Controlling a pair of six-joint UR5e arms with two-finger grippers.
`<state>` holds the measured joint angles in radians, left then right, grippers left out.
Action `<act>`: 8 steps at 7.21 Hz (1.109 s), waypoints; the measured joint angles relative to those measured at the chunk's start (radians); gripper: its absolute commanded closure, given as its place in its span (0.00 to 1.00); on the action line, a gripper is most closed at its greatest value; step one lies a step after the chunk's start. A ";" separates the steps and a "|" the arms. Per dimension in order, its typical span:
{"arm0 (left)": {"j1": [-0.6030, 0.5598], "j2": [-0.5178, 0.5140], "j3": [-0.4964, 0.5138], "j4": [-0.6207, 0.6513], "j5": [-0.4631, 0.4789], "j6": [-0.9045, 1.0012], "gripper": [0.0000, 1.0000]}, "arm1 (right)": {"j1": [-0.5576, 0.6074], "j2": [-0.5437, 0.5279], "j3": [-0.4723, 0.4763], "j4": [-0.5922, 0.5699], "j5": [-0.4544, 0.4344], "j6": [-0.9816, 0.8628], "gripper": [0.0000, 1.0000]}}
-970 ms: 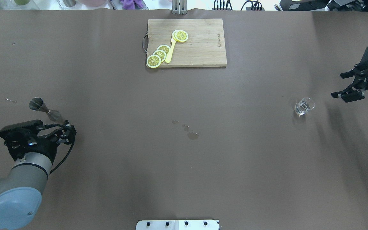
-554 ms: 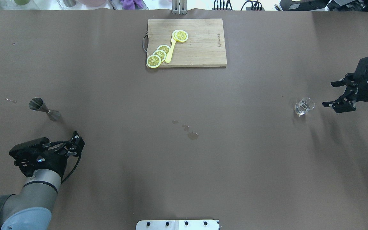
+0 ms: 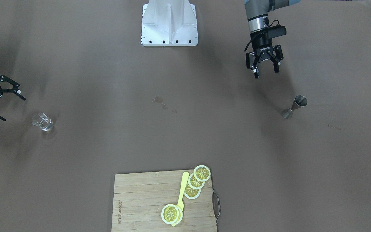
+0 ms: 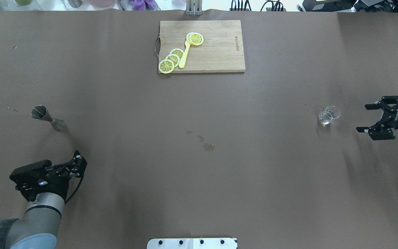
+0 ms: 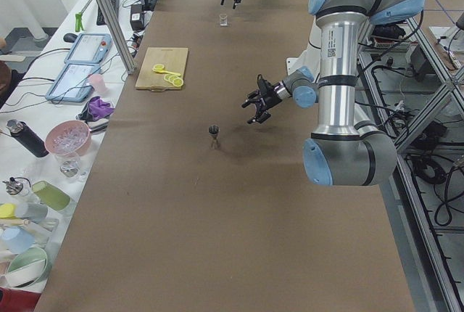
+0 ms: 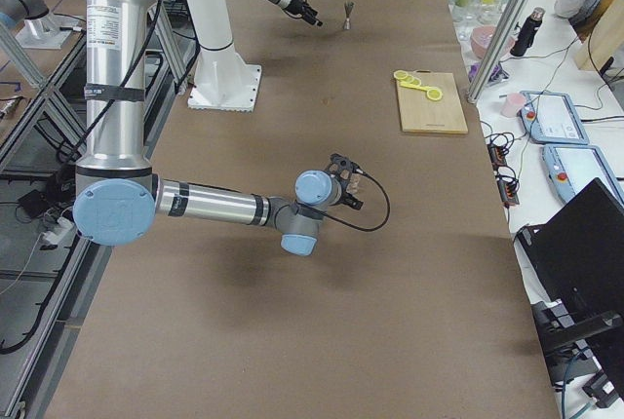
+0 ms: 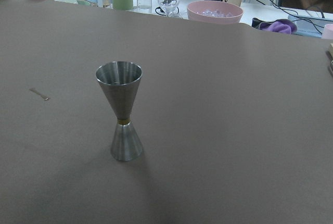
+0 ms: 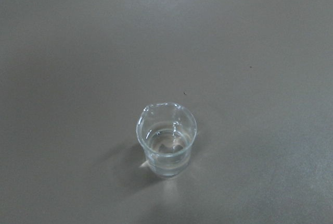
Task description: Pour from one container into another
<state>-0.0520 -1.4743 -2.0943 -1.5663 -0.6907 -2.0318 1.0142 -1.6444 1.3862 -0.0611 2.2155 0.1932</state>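
The tiny clear glass cup [image 4: 329,116] [image 3: 42,121] stands upright on the brown table at the right and holds a little clear liquid; the right wrist view shows it close up [image 8: 166,140]. My right gripper [image 4: 363,118] [image 3: 11,109] is open, level with the cup and a short way to its right, not touching it. The steel hourglass jigger [image 4: 47,118] [image 3: 295,106] [image 7: 120,110] stands upright at the left. My left gripper [image 4: 78,163] [image 3: 266,72] is open and empty, nearer the robot than the jigger and apart from it.
A wooden cutting board [image 4: 219,48] with lemon slices and a yellow utensil lies at the far middle. Small wet spots [image 4: 207,147] mark the table centre. The robot's white base plate [image 4: 192,243] sits at the near edge. Cups and bowls crowd the bench beyond the far edge.
My left gripper has drawn back from the jigger toward the robot. My right gripper has swung toward the robot until level with the cup, still open. Cup and jigger have not moved.
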 measured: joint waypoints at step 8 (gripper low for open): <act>0.004 0.010 0.172 0.024 0.286 -0.129 0.01 | -0.041 0.038 -0.101 0.177 -0.077 0.176 0.00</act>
<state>-0.0476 -1.4647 -1.9223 -1.5427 -0.4045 -2.1612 0.9732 -1.6064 1.2852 0.1164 2.1383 0.3691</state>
